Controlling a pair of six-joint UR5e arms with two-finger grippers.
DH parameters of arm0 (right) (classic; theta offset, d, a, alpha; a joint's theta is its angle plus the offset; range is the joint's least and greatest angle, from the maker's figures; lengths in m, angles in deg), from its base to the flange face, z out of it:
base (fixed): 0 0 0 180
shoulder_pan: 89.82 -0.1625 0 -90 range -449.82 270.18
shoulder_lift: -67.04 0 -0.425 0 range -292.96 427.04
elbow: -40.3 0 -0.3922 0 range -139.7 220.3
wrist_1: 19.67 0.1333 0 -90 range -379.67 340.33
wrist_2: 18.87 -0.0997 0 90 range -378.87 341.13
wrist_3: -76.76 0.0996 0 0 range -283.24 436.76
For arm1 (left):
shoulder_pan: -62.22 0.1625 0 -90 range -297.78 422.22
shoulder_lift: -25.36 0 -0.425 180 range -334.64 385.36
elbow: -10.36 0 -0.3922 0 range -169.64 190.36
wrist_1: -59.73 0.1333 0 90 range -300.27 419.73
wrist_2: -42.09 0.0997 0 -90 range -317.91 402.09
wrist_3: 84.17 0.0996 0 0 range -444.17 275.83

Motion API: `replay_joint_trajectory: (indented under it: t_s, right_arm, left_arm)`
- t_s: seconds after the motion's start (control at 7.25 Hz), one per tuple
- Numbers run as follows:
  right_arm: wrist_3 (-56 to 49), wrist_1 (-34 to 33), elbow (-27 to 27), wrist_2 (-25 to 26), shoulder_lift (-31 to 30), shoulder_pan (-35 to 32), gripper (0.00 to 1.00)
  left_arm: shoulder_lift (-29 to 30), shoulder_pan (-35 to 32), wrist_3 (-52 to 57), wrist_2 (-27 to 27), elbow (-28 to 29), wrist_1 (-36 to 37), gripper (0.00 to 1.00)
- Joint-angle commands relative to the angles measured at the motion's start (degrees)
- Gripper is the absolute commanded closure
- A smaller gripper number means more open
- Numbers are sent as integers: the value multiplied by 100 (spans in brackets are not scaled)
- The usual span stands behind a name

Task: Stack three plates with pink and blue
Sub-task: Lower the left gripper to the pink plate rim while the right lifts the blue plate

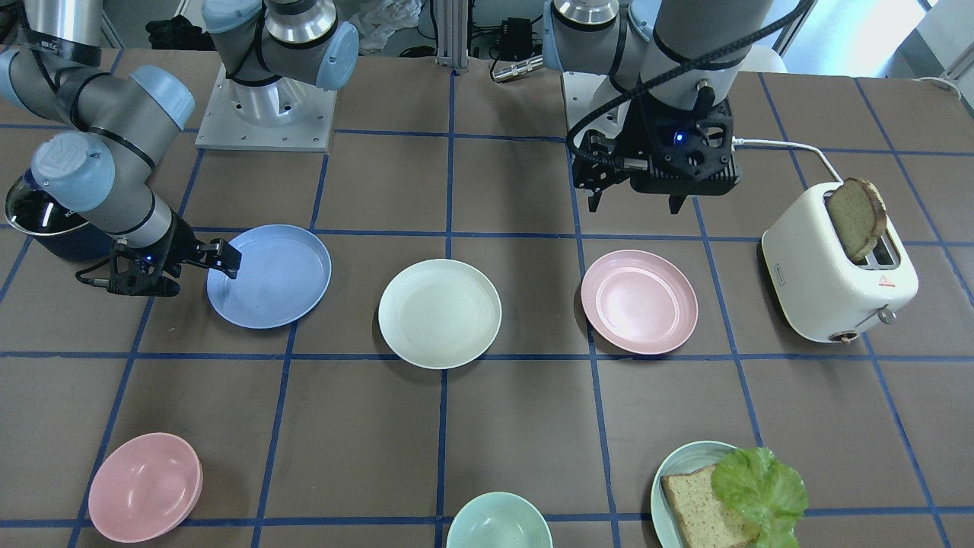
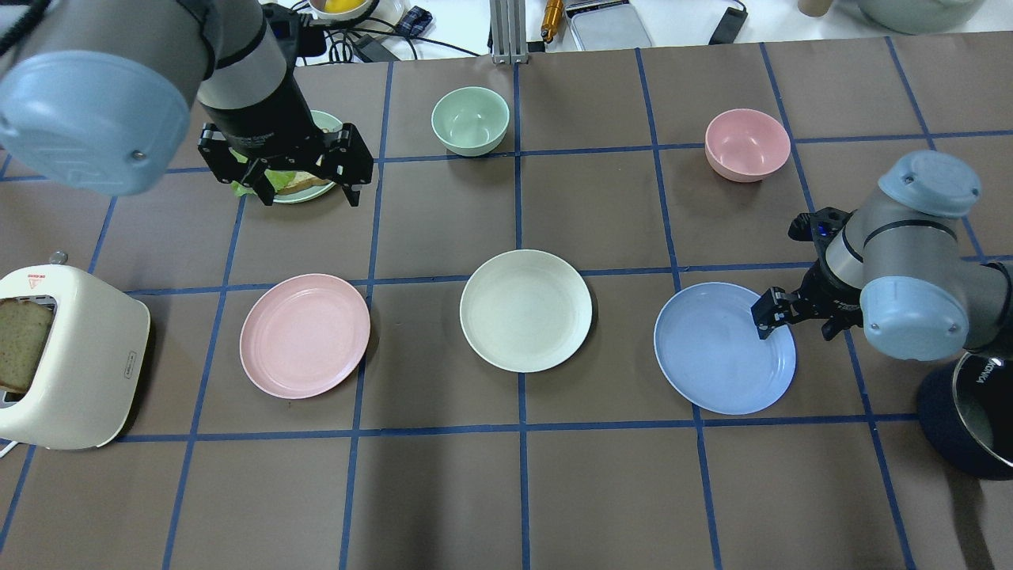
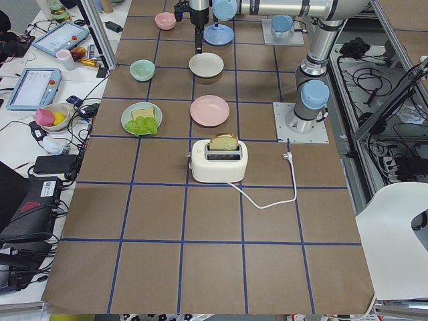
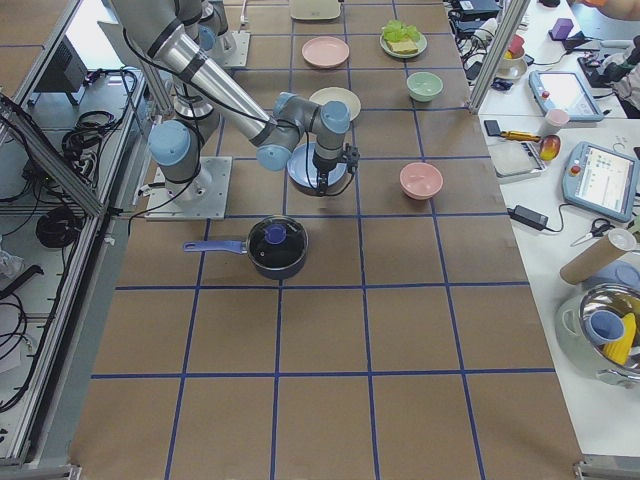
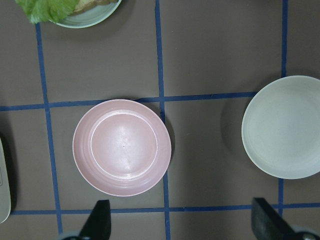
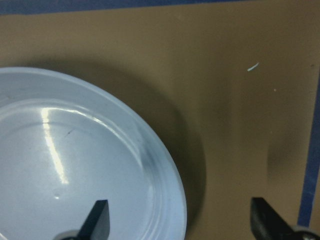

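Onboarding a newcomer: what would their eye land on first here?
Three round glossy plastic plates lie in a row across the middle: pink plate, cream-white plate, light blue plate. The right gripper, open, straddles the light blue plate's rim; the left gripper hangs open, raised, near the pink plate.

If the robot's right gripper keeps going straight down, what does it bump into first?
Probably the light blue plate: the right gripper points down, open, straddling its rim, one finger over the plate, the other over the table. Height is hard to judge.
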Motion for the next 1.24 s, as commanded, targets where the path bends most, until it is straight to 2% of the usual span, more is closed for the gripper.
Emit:
replay_joint_trajectory:
  t_s: [0.0, 0.28, 0.41, 0.55, 0.69, 0.83, 0.97, 1.1]
  right_arm:
    - [0, -6, 70, -10, 9, 0, 1]
    - [-8, -382, 306, -10, 9, 0, 9]
    - [-8, -384, 316, -10, 9, 0, 30]
    - [-17, -376, 316, -10, 9, 0, 66]
    - [9, -367, 308, -10, 0, 0, 85]
    - [0, -349, 308, -10, 0, 0, 99]
    - [-87, -340, 238, -19, 0, 0, 100]
    - [-122, -236, 150, -10, 0, 0, 100]
  left_arm:
    - [272, -3, 53, -29, -1009, 1409, 0]
    - [571, -3, 53, 16, -1242, 1468, 2]
    - [755, -3, 53, 16, -1233, 1468, 8]
    - [931, 5, 62, 33, -1242, 1468, 13]
    - [1072, 5, 70, 111, -1251, 1468, 14]
    - [1212, 5, 123, 321, -1259, 1468, 20]
    - [1292, 23, 280, 349, -1303, 1460, 31]
    - [1380, 145, 229, 341, -1434, 1477, 31]
